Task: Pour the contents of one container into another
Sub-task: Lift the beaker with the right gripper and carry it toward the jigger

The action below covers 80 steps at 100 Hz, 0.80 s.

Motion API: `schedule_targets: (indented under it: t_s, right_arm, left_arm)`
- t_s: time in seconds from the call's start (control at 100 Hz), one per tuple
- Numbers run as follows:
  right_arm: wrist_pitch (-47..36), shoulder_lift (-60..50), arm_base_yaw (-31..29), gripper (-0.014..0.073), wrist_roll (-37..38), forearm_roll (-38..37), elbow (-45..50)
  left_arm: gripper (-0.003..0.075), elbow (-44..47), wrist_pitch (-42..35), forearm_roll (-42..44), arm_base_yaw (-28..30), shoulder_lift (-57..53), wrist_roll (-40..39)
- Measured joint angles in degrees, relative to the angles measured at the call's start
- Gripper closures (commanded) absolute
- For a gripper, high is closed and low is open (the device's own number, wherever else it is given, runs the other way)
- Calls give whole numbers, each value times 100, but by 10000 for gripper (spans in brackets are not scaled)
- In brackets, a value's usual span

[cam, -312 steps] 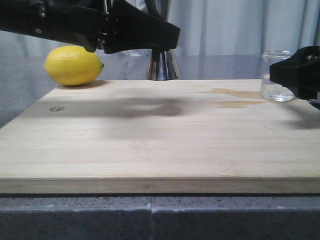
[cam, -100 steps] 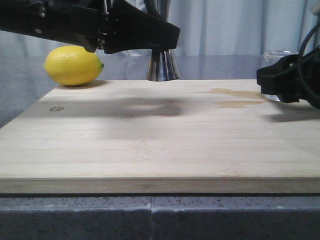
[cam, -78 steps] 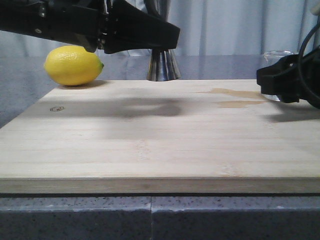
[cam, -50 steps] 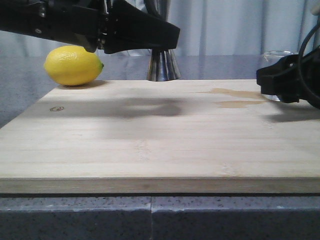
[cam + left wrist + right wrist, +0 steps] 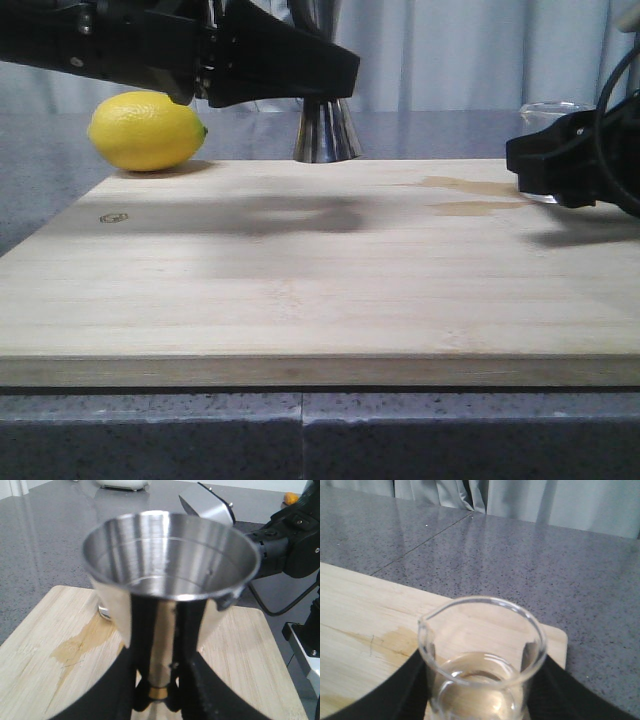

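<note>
Upright steel jigger (image 5: 170,575) between the left pincer (image 5: 161,700) fingers (image 5: 141,630), above a stained wooden board (image 5: 55,650)

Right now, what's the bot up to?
A pour is being set up. The left gripper is clamped on the steel jigger at its waist, holding it upright by the board's far edge. The right gripper has closed around the glass beaker, which holds some clear liquid and sits upright at the far right corner. A lemon sits off to the left.
</note>
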Motion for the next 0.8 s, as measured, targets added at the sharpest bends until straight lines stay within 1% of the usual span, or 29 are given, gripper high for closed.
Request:
schedule_targets:
  t_s: [0.47,0.66,0.74,0.8]
  right_arm:
    - [-65,0,0,429,0,-137,0]
    - [-53,-212,0,429,0,-252,-35]
    - [97,-331,0,429,0,-369,-150]
    - [370,-454,0,429,0,-452,-279]
  left_arm:
    - [734,0,0,24,0,0,0]
    - [734,0,0,58,0,0,0]
    - [734,0,0,68,0,0,0]
    - [734,0,0,77,0,0,0]
